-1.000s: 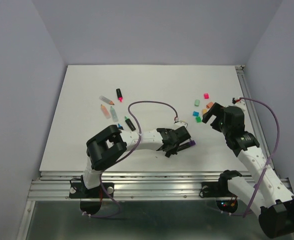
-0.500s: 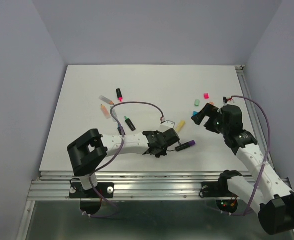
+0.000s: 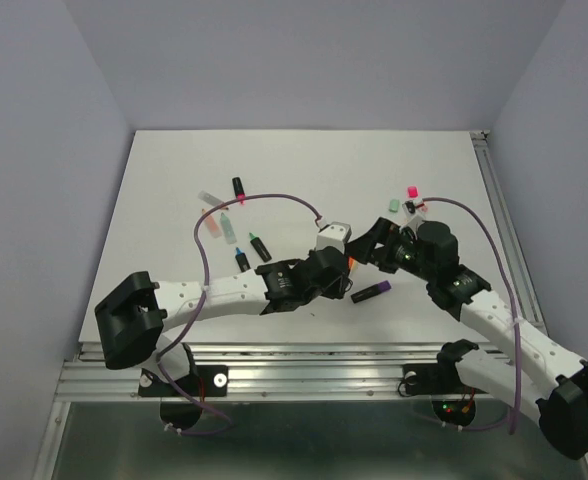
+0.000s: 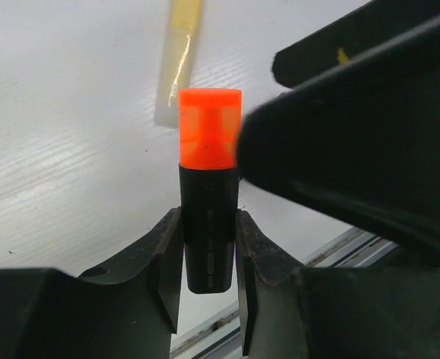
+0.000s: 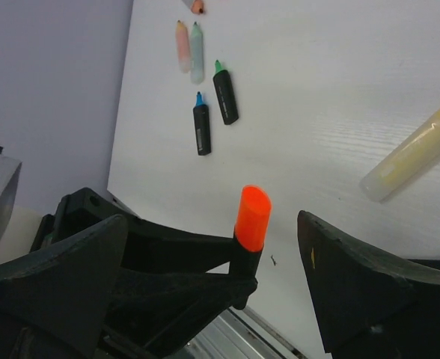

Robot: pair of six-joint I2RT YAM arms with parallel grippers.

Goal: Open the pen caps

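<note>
A smooth, stubby orange cap (image 4: 209,129) tops a matte black barrel (image 4: 209,196), which the left gripper (image 4: 209,250) pinches tight. The right gripper (image 5: 214,224) gapes wide and empty, straddling the cap, and one dark finger (image 4: 340,127) overlaps the cap's edge. Beyond the cap, a pale yellow translucent pen (image 4: 181,60) lies on the white grained table (image 4: 55,149).

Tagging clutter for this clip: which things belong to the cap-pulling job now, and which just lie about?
Job: orange cap, black pen under it, left gripper, right gripper.
Lying about: purple-capped pen, uncapped blue-tipped pen, green-tipped pen, loose pink cap.
</note>
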